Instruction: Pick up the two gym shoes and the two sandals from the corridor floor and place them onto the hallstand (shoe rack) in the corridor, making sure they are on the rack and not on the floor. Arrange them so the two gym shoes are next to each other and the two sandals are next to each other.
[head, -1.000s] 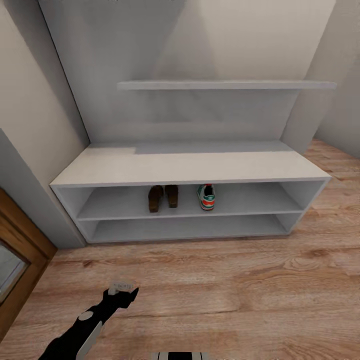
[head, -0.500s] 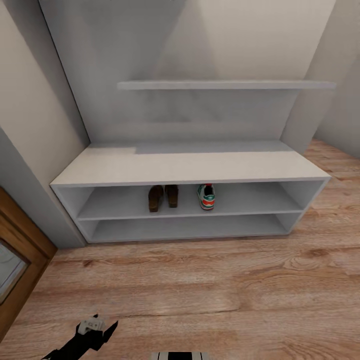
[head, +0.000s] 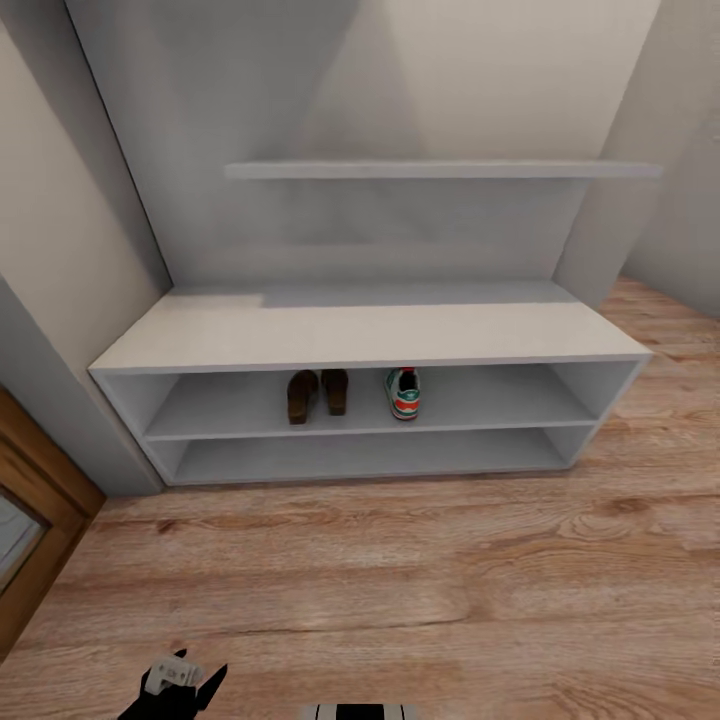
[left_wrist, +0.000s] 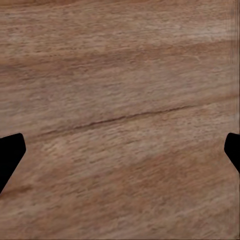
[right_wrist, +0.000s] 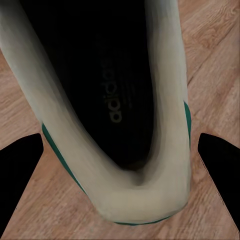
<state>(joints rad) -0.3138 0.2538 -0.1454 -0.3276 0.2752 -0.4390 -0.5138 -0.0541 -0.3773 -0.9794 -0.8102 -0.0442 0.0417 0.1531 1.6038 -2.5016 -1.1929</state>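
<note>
Hallstand (head: 360, 335), frame centre: two sandals (head: 317, 393) and one gym shoe (head: 403, 392) on upper open shelf.

Second gym shoe (right_wrist: 107, 107) above corridor floor (head: 420, 580), held between closed right claw (right_wrist: 120, 175) fingers.

Left claw (left_wrist: 120, 150) released, over bare planks.

Step in hand: carrying last shoe to hallstand. Next, judged: place beside shelved gym shoe.

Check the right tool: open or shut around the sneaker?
Shut. In the right wrist view the tool has its fingertips closed on either side of the sneaker, gripping its sides.

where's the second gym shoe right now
The second gym shoe is held above the wood floor in the right wrist view, between the closed right gripper fingertips, heel nearest the camera.
</note>
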